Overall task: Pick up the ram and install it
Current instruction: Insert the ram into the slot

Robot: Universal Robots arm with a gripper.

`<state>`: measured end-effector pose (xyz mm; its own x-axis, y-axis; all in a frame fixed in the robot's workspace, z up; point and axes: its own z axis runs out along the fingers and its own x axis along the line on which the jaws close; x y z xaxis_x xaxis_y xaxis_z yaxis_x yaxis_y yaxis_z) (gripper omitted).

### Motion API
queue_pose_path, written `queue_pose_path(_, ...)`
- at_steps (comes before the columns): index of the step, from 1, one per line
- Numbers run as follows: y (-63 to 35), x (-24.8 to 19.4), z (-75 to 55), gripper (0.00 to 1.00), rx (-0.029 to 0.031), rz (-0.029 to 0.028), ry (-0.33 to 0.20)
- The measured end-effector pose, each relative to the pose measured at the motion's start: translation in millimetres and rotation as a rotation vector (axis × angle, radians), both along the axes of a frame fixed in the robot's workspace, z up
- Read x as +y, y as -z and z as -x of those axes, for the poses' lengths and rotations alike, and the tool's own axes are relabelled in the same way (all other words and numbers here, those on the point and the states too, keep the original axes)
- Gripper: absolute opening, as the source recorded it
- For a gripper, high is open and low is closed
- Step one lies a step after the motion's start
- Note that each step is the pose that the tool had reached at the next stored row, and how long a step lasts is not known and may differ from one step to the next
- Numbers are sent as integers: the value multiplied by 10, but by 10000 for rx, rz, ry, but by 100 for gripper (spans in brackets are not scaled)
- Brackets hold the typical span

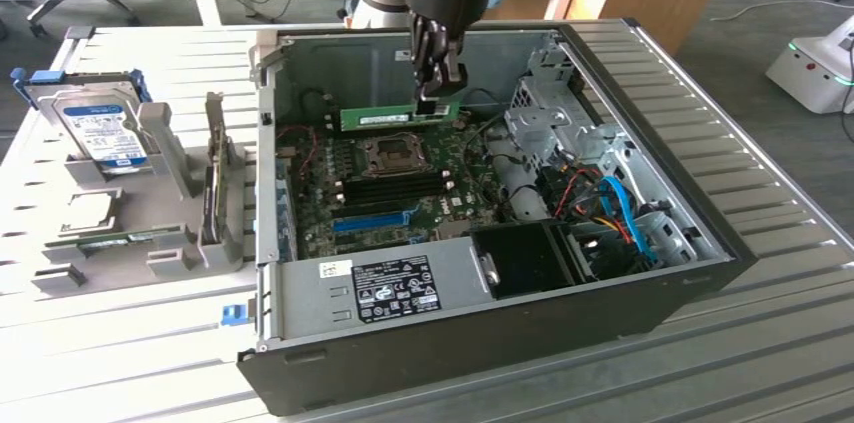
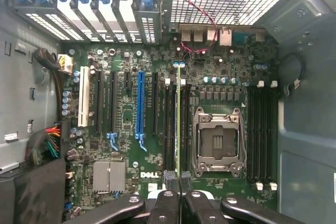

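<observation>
Your gripper (image 1: 438, 95) is clamped on the ram (image 1: 380, 118): ext. view gives its labelled face, wrist view its edge above mobo DIMM slots (image 2: 169, 121).

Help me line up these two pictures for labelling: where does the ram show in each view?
Exterior view: the ram hangs level in the jaws inside the open case, above the board, just beyond the CPU socket.
Wrist view: the ram is seen edge-on, a thin green strip running out from the jaws over the black memory slots beside the CPU socket.
Shared landmark: the metal-framed CPU socket.
</observation>
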<state>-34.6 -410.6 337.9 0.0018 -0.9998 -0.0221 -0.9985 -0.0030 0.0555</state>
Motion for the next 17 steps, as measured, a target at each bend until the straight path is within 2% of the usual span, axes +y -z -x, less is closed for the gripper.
queue_pose_path(14,196,0,0,12,0,1,0)
queue_pose_path(17,210,0,0,12,1,2,0)
